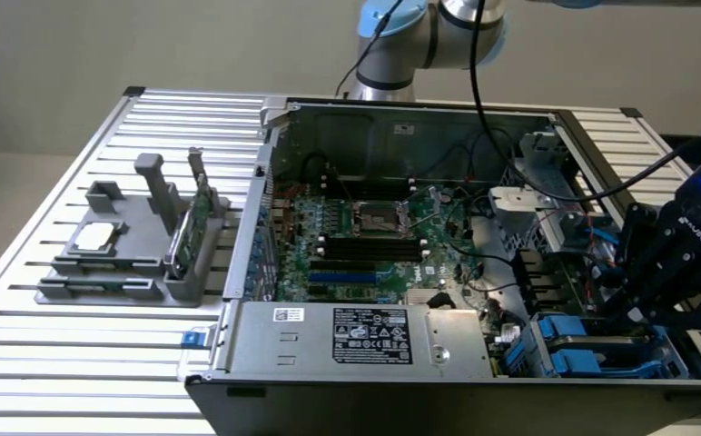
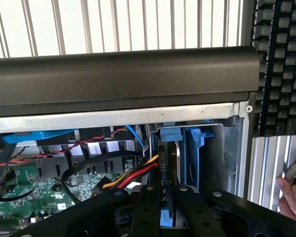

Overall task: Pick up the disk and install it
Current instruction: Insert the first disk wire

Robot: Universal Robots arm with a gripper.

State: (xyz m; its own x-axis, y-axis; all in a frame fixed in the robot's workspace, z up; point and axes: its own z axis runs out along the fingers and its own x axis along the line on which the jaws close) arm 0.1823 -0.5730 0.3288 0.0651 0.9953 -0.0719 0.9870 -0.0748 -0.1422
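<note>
Down at the corner of the open computer case [image 1: 266, 173] on the exterior view's right, we see the black gripper [image 1: 641, 313] lowered over the blue drive bay [image 1: 593, 350]. From the wrist view the gripper [image 2: 168, 207] has its two fingers [image 2: 147, 210] drawn close together, pinching the disk [image 2: 167, 163], which stands on edge between them. The disk's blue carrier [image 2: 173, 134] frames its upper end, and it sits partway inside the bay, just beside the case's grey metal wall [image 2: 227, 158]. A bundle of red, yellow and black cables [image 2: 130, 175] runs up to the disk on the side toward the green motherboard [image 2: 34, 190].

Elsewhere inside the case, we see the motherboard [image 1: 363, 236] filling the middle and the silver power supply [image 1: 350, 336] with its black label along the near edge. Outside the case, well apart on the exterior view's left, a grey fixture [image 1: 126, 263] rests on the slatted table [image 1: 35, 363], carrying a small processor chip [image 1: 93, 238] and an upright green circuit card [image 1: 201, 222]. A person's hand [image 2: 292, 195] shows near the case's outer corner, beside a black keyboard [image 2: 281, 64].
</note>
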